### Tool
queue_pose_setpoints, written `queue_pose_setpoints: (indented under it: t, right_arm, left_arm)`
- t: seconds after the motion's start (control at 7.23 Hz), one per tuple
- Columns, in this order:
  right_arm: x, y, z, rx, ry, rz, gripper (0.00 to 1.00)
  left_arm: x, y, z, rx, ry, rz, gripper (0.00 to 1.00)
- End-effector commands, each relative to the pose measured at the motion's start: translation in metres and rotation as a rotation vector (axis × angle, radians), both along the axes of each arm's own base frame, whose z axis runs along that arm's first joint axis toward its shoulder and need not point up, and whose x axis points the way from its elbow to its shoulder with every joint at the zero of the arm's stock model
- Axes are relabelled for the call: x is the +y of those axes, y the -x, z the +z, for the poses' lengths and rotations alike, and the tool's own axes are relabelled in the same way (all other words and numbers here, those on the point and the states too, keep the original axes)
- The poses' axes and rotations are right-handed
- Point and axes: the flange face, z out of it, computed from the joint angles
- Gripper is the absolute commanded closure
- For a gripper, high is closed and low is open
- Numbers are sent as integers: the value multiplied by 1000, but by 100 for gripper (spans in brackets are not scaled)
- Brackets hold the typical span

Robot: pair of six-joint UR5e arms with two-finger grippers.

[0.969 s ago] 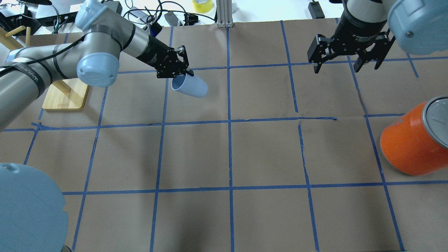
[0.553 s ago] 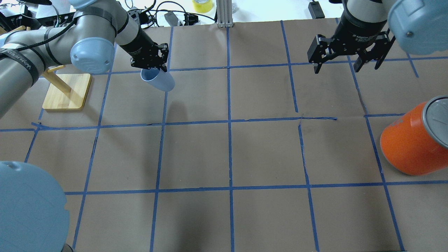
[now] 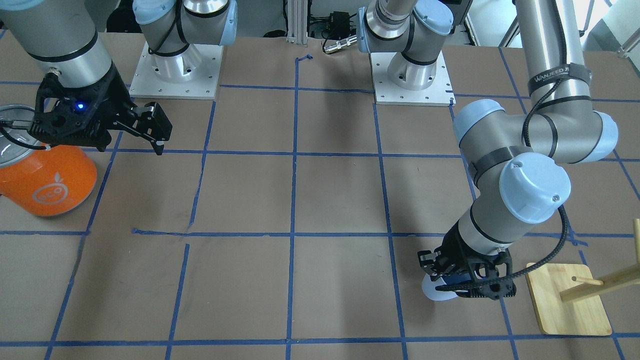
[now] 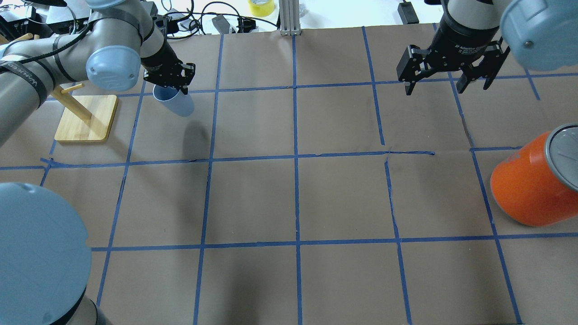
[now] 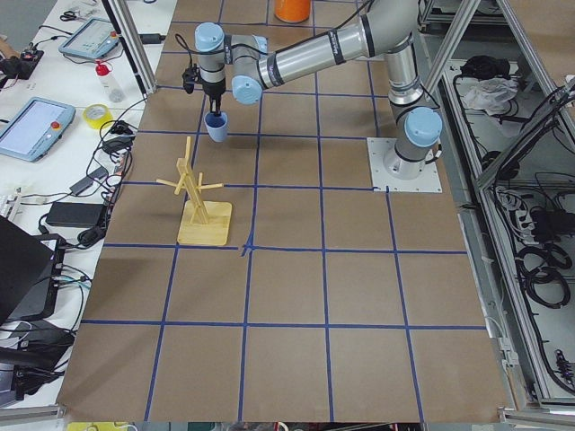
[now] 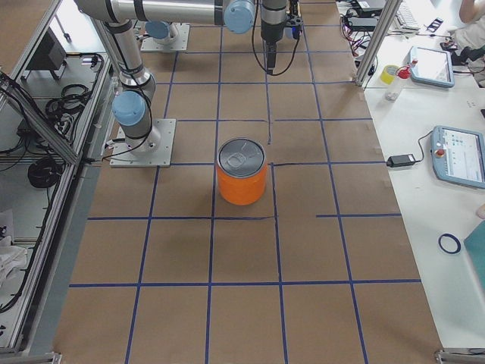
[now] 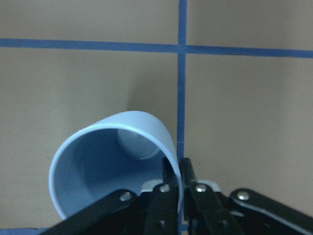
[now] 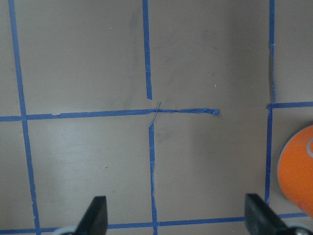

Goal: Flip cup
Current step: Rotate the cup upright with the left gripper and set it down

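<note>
The pale lavender-blue cup (image 4: 175, 103) hangs tilted in my left gripper (image 4: 170, 85), lifted above the paper at the far left of the table. The left wrist view shows the two fingers pinched on the cup's rim (image 7: 172, 161), one inside and one outside, with the darker blue inside (image 7: 105, 166) facing the camera. The cup also shows in the front view (image 3: 439, 289) under the left gripper (image 3: 467, 280) and in the left side view (image 5: 216, 128). My right gripper (image 4: 447, 79) is open and empty, high over the far right; it also shows in the front view (image 3: 127, 127).
A large orange can (image 4: 530, 185) with a metal lid stands at the right edge. A wooden peg stand on a bamboo base (image 4: 86, 118) sits just left of the cup. Cables and a yellow tape roll (image 4: 261, 6) lie beyond the table's far edge.
My left gripper has carried the cup leftward, from near the middle-left grid column to beside the wooden stand. The right arm has not moved.
</note>
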Motion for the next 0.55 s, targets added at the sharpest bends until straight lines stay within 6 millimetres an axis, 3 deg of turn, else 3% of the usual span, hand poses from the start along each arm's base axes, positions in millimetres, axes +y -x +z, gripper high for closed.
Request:
queue_pose_setpoints:
  t: [0.0,0.42]
  right_arm:
    - [0,0,-1,0,-1,1,0]
    - [0,0,-1,0,-3,1,0]
  left_arm:
    - [-3,-11,-8,-37,-12,-26,100]
    - [-3,-35,-12,-35,-20,2,100]
